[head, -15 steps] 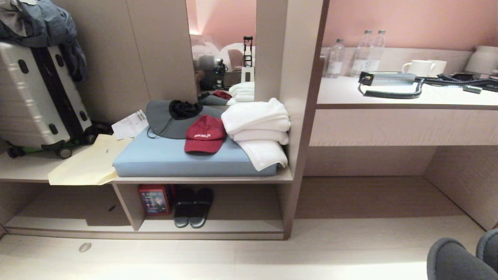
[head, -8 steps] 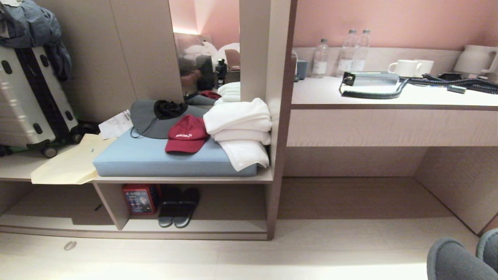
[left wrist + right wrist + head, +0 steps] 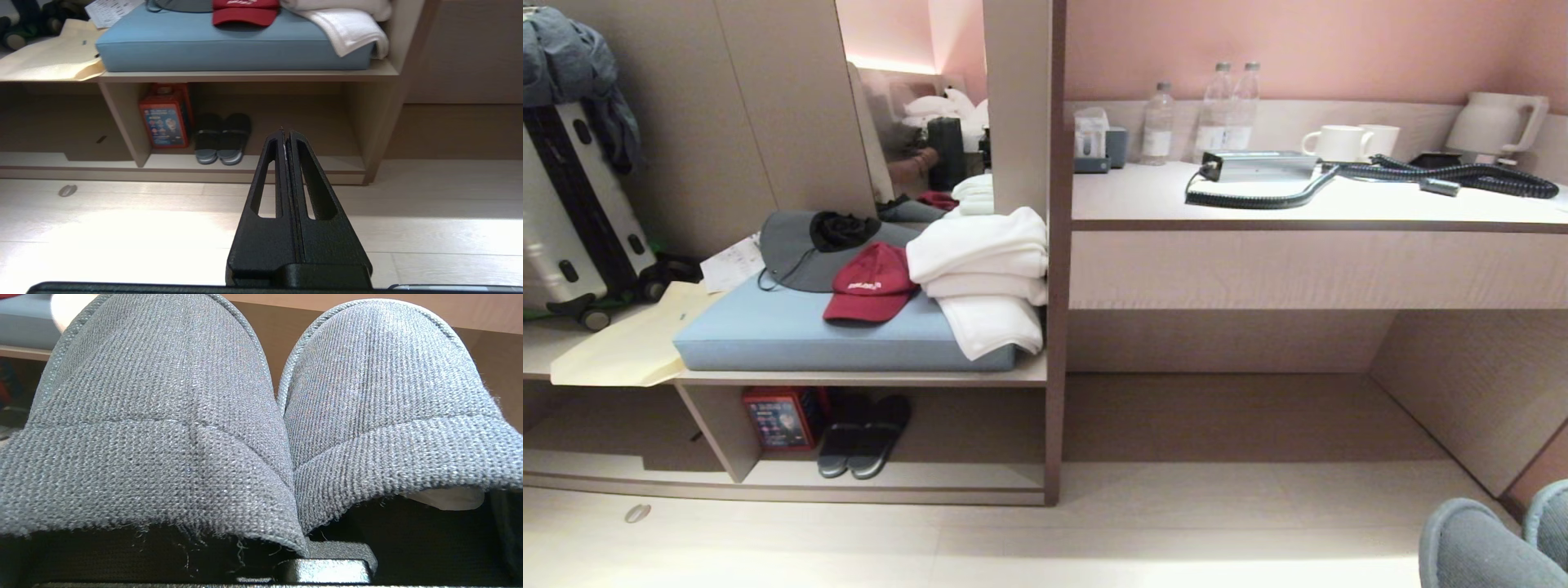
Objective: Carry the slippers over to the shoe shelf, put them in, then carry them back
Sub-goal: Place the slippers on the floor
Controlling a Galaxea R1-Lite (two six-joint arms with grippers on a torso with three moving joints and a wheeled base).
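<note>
Grey slippers [image 3: 261,416] pinched at their inner edges, carried low at the near right, well short of the shoe shelf [image 3: 866,482].

Right gripper [image 3: 322,567] clamped tight on the pair, side by side, toes pointing away, both toe tips poking into the head view's near right corner. Left gripper [image 3: 284,136] pressed fully together on nothing, aimed level over the floor at the shelf's low cubby. Inside that cubby: one darker pair of slippers [image 3: 854,437], touching, just right of one red box [image 3: 772,418]. On the bench above: one blue cushion [image 3: 792,343], one red cap [image 3: 870,282], one grey hat [image 3: 800,253], a stack of white towels [image 3: 984,269]. Far left: one suitcase [image 3: 568,220]. On the desk [image 3: 1307,216] to the right: three water bottles [image 3: 1158,122], two white mugs [image 3: 1335,143], one kettle [image 3: 1494,122], one coiled black cable [image 3: 1445,173].
</note>
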